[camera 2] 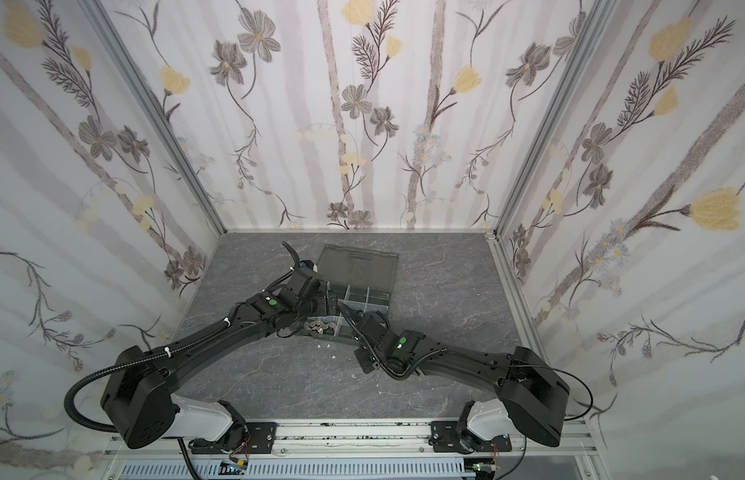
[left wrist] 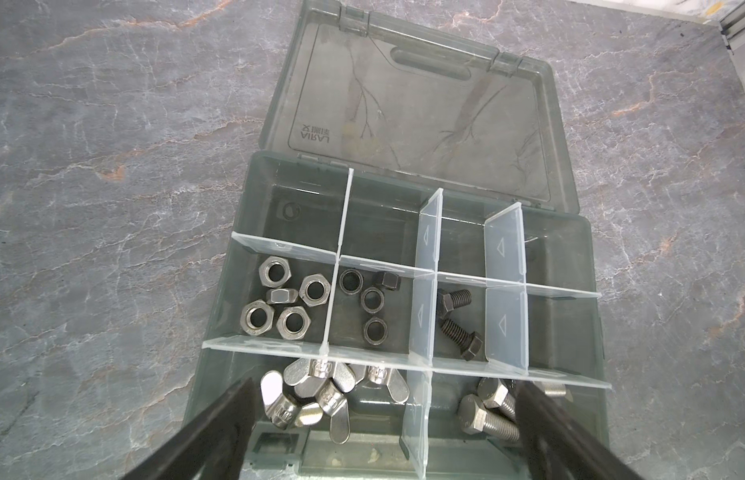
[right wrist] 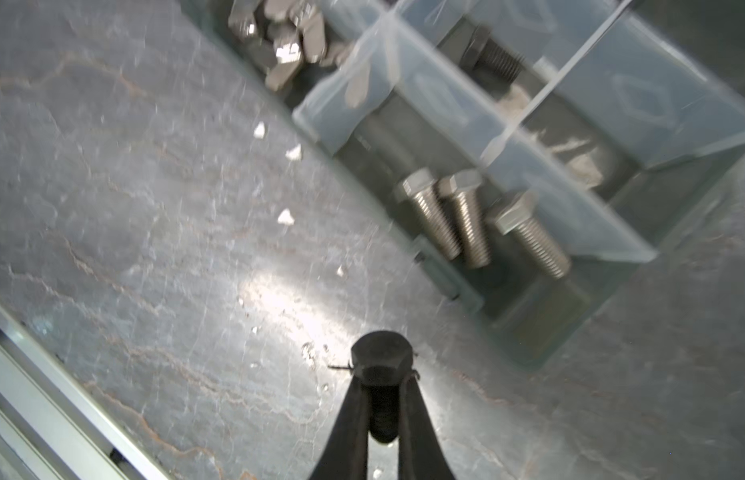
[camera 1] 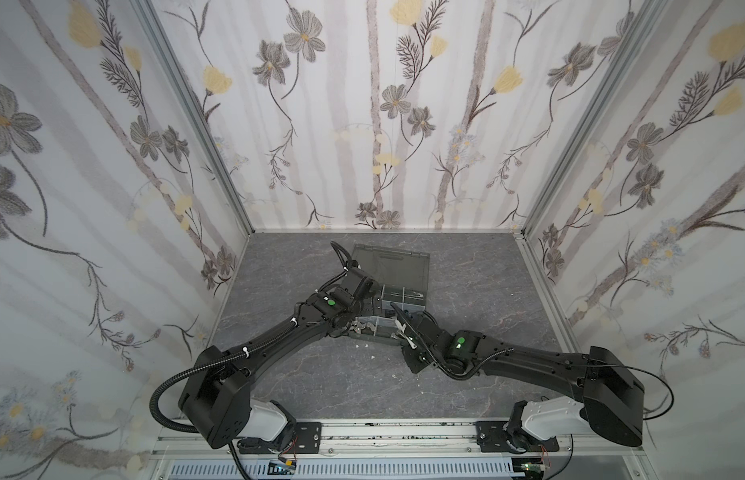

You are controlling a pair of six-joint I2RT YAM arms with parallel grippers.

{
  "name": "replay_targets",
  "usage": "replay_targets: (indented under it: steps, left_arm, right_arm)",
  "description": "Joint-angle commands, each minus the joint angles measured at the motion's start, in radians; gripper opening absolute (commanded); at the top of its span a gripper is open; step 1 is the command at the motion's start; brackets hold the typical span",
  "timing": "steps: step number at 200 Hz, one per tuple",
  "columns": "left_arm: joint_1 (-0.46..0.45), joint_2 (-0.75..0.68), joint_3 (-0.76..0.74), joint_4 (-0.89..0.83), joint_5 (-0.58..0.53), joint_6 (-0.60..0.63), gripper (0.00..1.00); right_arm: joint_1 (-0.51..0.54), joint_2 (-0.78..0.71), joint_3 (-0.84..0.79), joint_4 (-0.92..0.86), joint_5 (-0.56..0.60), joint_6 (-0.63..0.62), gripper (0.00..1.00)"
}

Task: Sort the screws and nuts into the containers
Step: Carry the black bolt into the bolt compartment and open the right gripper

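The dark grey organiser box (left wrist: 221, 332) (camera 1: 420, 309) (camera 2: 383, 309) lies open, its containers split by clear dividers. In the left wrist view separate cells hold silver hex nuts (left wrist: 275, 299), black ring nuts (left wrist: 371, 299), black screws (left wrist: 458, 320), silver wing nuts (left wrist: 317, 390) and silver screws (left wrist: 487, 407). My left gripper (left wrist: 383, 419) hangs open above the box's near row with nothing between its fingers. My right gripper (right wrist: 383, 380) is shut on a black screw (right wrist: 381, 359) by its shank, just above the table beside the corner cell that holds three silver screws (right wrist: 466, 220).
The box's smoky lid (left wrist: 416, 104) (camera 1: 387, 262) lies folded back flat on the far side. Small white flecks (right wrist: 285, 217) (camera 1: 373, 357) dot the grey marble table in front of the box. An aluminium rail (right wrist: 30, 374) runs along the table's front edge. Flowered walls close in three sides.
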Motion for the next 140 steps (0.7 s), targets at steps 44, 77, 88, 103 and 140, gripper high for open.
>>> replay_targets:
  steps: [44,77,88,103,140]
  left_arm:
    - [0.006,-0.074,-0.047,0.020,-0.033,-0.041,1.00]
    - [0.008,-0.114,-0.085,0.023,-0.038,-0.060,1.00]
    - [0.009,-0.130,-0.100,0.025,-0.039,-0.066,1.00]
    - [0.010,-0.145,-0.120,0.026,-0.045,-0.072,1.00]
    - [0.014,-0.191,-0.150,0.033,-0.048,-0.082,1.00]
  right_arm:
    - [-0.151,0.140,0.242,0.027,0.024,-0.180,0.12]
    - [-0.200,0.246,0.333,0.056,-0.018,-0.204,0.12]
    - [-0.210,0.281,0.358,0.057,-0.026,-0.204,0.12]
    - [-0.215,0.316,0.383,0.061,-0.041,-0.201,0.12]
    - [-0.218,0.365,0.401,0.075,-0.055,-0.182,0.14]
